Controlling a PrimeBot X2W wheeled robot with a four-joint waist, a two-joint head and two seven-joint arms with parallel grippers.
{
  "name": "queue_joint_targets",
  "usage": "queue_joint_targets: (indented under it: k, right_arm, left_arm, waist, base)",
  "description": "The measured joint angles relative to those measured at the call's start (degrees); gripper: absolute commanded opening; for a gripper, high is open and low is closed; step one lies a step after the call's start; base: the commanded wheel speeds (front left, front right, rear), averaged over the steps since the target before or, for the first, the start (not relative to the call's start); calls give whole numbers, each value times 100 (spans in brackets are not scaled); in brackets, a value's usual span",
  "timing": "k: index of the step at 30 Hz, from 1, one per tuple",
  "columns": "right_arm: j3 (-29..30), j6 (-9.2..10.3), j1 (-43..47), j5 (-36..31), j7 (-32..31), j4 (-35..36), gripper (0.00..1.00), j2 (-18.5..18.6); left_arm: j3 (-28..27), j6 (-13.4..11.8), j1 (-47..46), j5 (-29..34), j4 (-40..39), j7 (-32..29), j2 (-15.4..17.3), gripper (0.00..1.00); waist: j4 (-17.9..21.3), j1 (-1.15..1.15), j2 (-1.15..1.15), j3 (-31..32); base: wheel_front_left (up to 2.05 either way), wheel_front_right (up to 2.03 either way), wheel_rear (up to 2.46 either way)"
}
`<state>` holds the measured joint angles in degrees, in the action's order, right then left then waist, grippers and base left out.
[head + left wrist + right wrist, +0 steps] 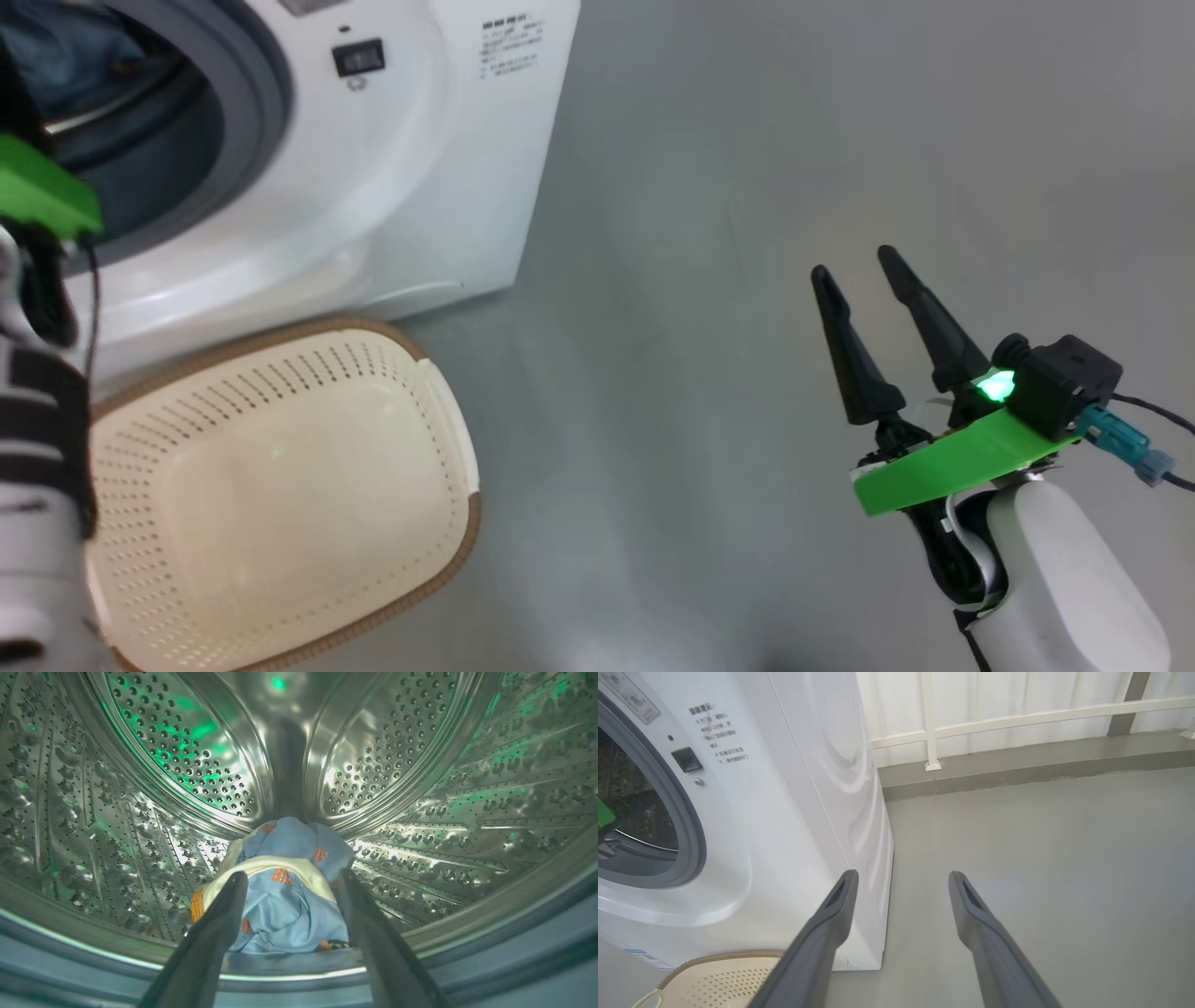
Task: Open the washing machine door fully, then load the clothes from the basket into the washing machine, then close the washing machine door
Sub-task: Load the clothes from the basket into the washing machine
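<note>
On your left, the left gripper (292, 877) reaches inside the washer (420, 140), its fingers spread wide and pinching nothing. The clothes (289, 844) lie heaped low in the drum (187, 742) just beyond the tips, likely so they stay clear of the opening. Just in front of the washer, the basket (280, 485) sits empty, so loading looks done and closing the door is what remains. On your right, the right gripper (854, 261) hangs open over the floor (700, 187), well out of the way.

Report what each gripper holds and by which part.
Nothing is held. The left gripper stands open inside the drum, the clothes lying loose ahead of it; the right gripper is open over the floor.
</note>
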<state>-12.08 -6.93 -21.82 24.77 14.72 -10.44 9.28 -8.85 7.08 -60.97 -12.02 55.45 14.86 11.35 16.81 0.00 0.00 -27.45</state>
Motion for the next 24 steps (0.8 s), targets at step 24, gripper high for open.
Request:
queue_joint_targets:
  k: [24]
  right_arm:
    - [-83, 0, 614, 77, 0, -326, 100, 322]
  left_arm:
    - [367, 32, 3715, -375, -2427, -7, -569, 100]
  waist:
    - [-667, 0, 0, 1807]
  base:
    - [0, 0, 0]
